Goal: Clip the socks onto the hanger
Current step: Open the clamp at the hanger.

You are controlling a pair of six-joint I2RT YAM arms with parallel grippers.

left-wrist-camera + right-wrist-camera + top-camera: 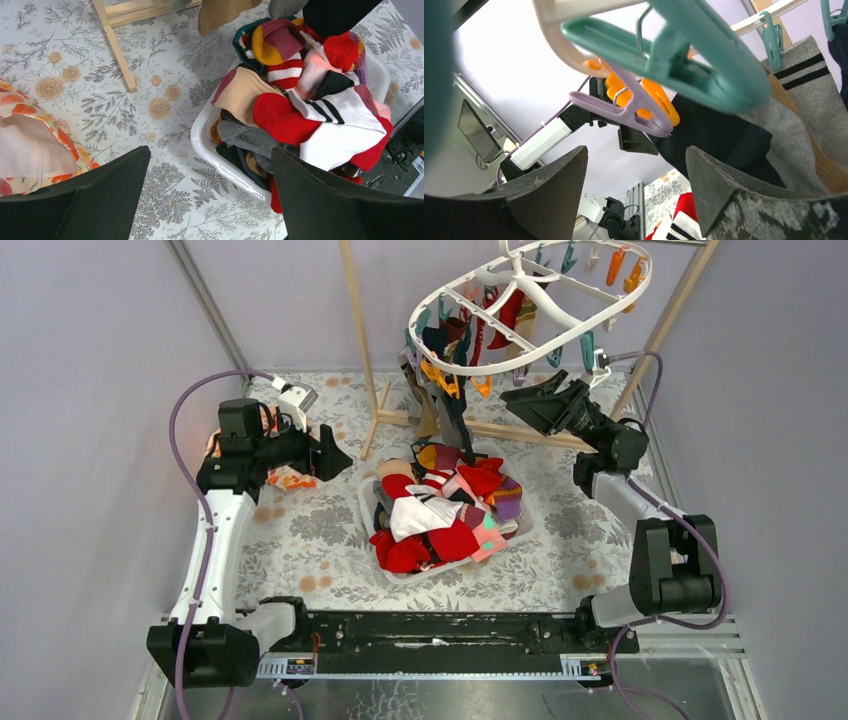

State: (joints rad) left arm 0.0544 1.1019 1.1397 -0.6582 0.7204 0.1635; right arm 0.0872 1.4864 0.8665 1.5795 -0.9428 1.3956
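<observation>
Hanging rack: the white oval hanger (527,285) is tilted at the back of the table, beside the poles of the light wooden frame (360,340).
Socks already clipped: some dark and red ones hang from the hanger's left part; the right wrist view shows a grey sock with black stripes (804,100) and a dark sock (719,135).
Socks in the pile: the mixed socks (440,515), red, white, tan, pink and striped, fill a white tub (372,502) in the middle of the table.
Left gripper (335,455): fingers spread wide and holding nothing, just left of the tub, above the patterned table cover (165,65).
Right gripper (520,405): raised under the near rim of the hanger, fingers wide apart, nothing between them.
Clips near the right gripper: a teal clip (674,55), an orange clip (659,97) and a purple clip (634,107) hang just above its fingers, not touched.
Orange floral cloth (290,478): lies on the table under the left arm.
</observation>
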